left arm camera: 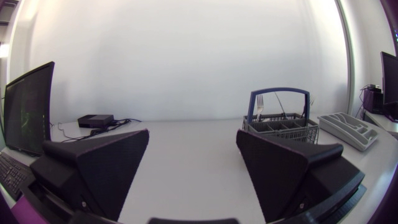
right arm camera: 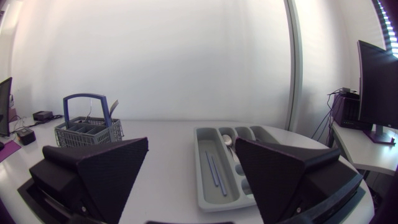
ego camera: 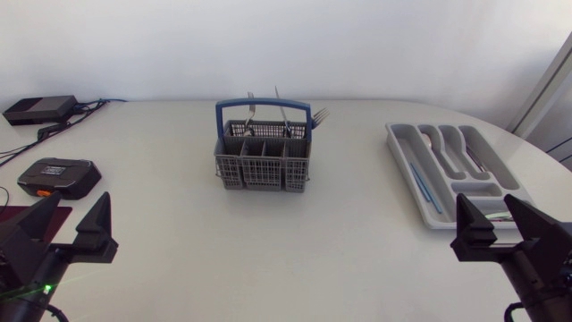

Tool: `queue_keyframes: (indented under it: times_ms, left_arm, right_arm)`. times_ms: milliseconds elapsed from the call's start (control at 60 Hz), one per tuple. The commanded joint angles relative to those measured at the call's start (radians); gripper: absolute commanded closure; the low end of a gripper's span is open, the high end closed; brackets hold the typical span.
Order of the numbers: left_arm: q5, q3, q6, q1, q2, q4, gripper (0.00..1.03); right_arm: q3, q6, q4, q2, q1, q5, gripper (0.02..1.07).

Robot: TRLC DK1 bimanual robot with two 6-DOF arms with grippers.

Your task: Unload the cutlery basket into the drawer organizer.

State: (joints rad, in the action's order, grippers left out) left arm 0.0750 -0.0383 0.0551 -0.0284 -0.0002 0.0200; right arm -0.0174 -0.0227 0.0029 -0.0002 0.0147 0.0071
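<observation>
Grey basket point(ego camera: 262, 172) mid-table, organizer point(ego camera: 403, 165) near right edge

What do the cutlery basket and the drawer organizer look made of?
Cutlery basket: likely moulded plastic, matte grey lattice walls with a blue handle. Drawer organizer: probably plastic too, smooth light grey with rounded moulded compartments.
</observation>
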Motion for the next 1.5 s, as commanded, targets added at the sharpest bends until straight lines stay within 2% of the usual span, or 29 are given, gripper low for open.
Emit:
queue_keyframes:
  times_ms: [0, 267, 333, 483, 567, 733, 800, 833, 900, 967, 1100, 1317, 1483]
  left_arm:
    - [-0.006, 0.037, -0.014, -0.001, -0.011, -0.023, 0.05]
    - [0.014, 0.025, 0.011, -0.004, -0.012, -0.025, 0.06]
    - [0.019, -0.009, 0.015, -0.007, -0.011, -0.068, 0.06]
    - [0.022, -0.057, 0.000, -0.007, 0.000, -0.069, 0.08]
    - [0.023, -0.103, -0.018, -0.004, 0.072, -0.069, 0.08]
    - [0.026, -0.258, -0.097, -0.011, 0.342, -0.069, 0.08]
    - [0.048, -0.313, -0.129, -0.025, 0.430, -0.066, 0.12]
    - [0.066, -0.339, -0.133, -0.042, 0.463, -0.066, 0.12]
    - [0.157, -0.379, -0.135, -0.097, 0.528, -0.069, 0.12]
    - [0.263, -0.414, -0.130, -0.196, 0.594, -0.069, 0.12]
    - [0.365, -0.491, -0.130, -0.369, 0.713, -0.086, 0.12]
    - [0.359, -0.611, -0.020, -0.430, 0.919, -0.109, 0.12]
    - [0.333, -0.693, 0.017, -0.430, 1.085, -0.120, 0.11]
  right_arm:
    - [0.019, 0.001, -0.003, -0.006, -0.007, 0.001, 0.06]
    - [0.019, 0.007, 0.003, -0.007, -0.019, 0.010, 0.06]
    - [0.016, 0.007, 0.006, -0.007, -0.021, 0.011, 0.06]
    - [0.002, 0.006, 0.005, -0.001, -0.045, 0.024, 0.07]
    - [-0.012, 0.006, 0.008, 0.019, -0.070, 0.047, 0.07]
    - [-0.052, 0.004, 0.046, 0.101, -0.105, 0.068, 0.07]
    - [-0.078, 0.004, 0.078, 0.169, -0.119, 0.074, 0.07]
    - [-0.098, 0.004, 0.098, 0.218, -0.125, 0.079, 0.07]
    - [-0.136, 0.003, 0.124, 0.304, -0.136, 0.088, 0.07]
    - [-0.177, 0.000, 0.140, 0.384, -0.151, 0.094, 0.07]
    - [-0.228, -0.008, 0.166, 0.486, -0.206, 0.126, 0.07]
    - [-0.317, -0.022, 0.167, 0.648, -0.295, 0.198, 0.07]
    - [-0.389, -0.022, 0.112, 0.724, -0.374, 0.255, 0.07]
